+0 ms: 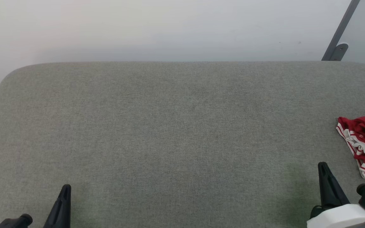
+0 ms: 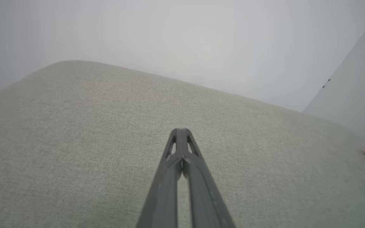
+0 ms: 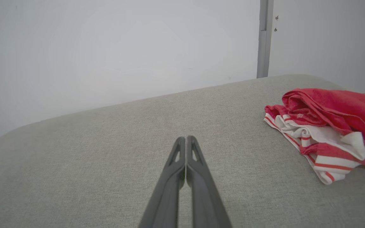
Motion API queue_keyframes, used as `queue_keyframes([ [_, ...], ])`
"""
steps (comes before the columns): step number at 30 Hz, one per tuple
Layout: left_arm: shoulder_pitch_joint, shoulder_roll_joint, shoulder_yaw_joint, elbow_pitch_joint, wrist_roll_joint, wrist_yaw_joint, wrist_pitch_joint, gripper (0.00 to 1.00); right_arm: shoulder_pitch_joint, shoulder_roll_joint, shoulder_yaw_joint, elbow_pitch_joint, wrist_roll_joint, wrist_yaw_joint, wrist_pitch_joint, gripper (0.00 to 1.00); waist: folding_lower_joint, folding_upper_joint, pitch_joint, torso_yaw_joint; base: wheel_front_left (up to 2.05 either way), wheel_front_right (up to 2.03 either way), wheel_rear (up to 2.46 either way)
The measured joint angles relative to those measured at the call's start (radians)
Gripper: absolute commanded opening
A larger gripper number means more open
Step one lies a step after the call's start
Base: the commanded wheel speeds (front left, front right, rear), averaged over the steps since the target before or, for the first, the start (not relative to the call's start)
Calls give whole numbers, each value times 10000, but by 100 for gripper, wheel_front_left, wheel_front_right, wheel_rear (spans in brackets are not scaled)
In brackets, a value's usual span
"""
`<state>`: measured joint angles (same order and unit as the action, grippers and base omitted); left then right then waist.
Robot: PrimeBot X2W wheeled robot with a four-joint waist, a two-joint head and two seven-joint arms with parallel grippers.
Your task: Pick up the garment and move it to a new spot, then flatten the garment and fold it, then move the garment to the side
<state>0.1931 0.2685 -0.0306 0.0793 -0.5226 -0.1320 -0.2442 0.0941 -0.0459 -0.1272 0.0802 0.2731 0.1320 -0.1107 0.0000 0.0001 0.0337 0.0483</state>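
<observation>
At the near edge of the grey cushion [image 1: 169, 126], the two grippers are sitting low and well apart. The left gripper [image 1: 65, 190] is sitting at the near left. Its two dark fingers are pressing together, and it is holding nothing. The right gripper [image 1: 323, 167] is sitting at the near right. Its fingers are pressing together too, and it is also holding nothing. I am guessing they are keeping to the sides like this so the big middle of the cushion is staying free for work.

A little farther, at the right edge, the garment [image 1: 364, 139] is lying just beyond the right gripper and not touching it. It is sitting in a loose red heap, with white and stripy bits poking out on the near side. It is not lying flat, and it is not looking like a neat fold. This could be a shirt waiting to be picked up, or a shirt put aside after a rough fold; I am not able to tell which.

Farthest away, a pale wall [image 1: 169, 28] is standing behind the cushion, with a grey metal bar [image 1: 341, 30] leaning at the far right
</observation>
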Motion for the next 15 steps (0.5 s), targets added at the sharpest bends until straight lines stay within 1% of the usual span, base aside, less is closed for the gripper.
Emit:
queue_keyframes([
  [15, -501, -359, 159, 368, -2286, 0, 612, 0, -287, 0, 13, 314, 2633, 0, 447, 0, 0, 0, -38, -60, 0, 0, 0],
])
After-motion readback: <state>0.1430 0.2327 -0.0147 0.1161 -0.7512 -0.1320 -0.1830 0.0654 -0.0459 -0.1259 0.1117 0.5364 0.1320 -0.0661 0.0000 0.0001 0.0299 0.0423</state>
